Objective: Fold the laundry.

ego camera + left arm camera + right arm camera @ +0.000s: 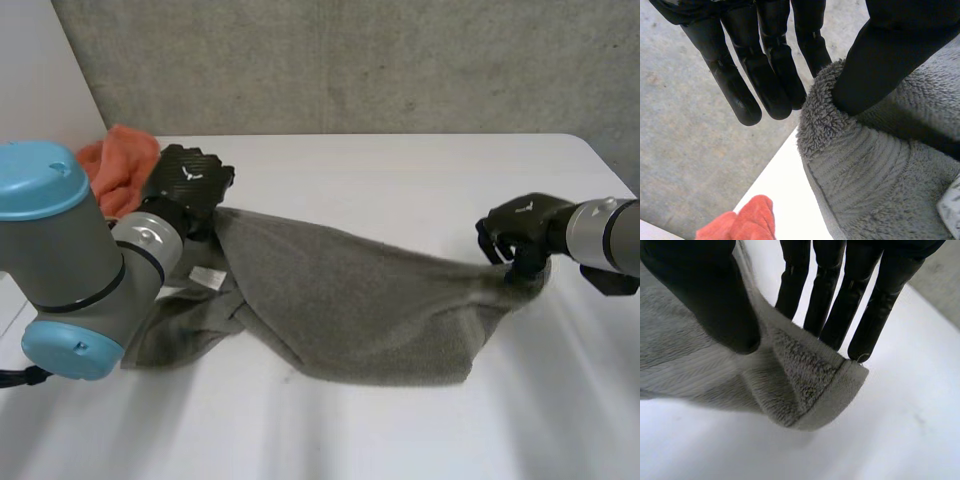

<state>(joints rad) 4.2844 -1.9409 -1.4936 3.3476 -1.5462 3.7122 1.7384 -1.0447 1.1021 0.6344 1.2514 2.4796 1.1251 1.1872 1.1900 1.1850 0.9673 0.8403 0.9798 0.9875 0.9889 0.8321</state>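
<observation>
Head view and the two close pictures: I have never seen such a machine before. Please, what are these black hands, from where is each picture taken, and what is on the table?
This is a robot with two arms. Each arm ends in a black hand with fingers and a thumb. The head view looks down from a camera between the arms, so the left hand is at its left and the right hand at its right. The other two pictures come from cameras on the wrists, each looking along its own hand. On the white table a grey towel is stretched between the hands. The right hand pinches a corner between thumb and fingers. The left hand presses its thumb into the edge at the other end. An orange cloth lies behind the left hand.
</observation>
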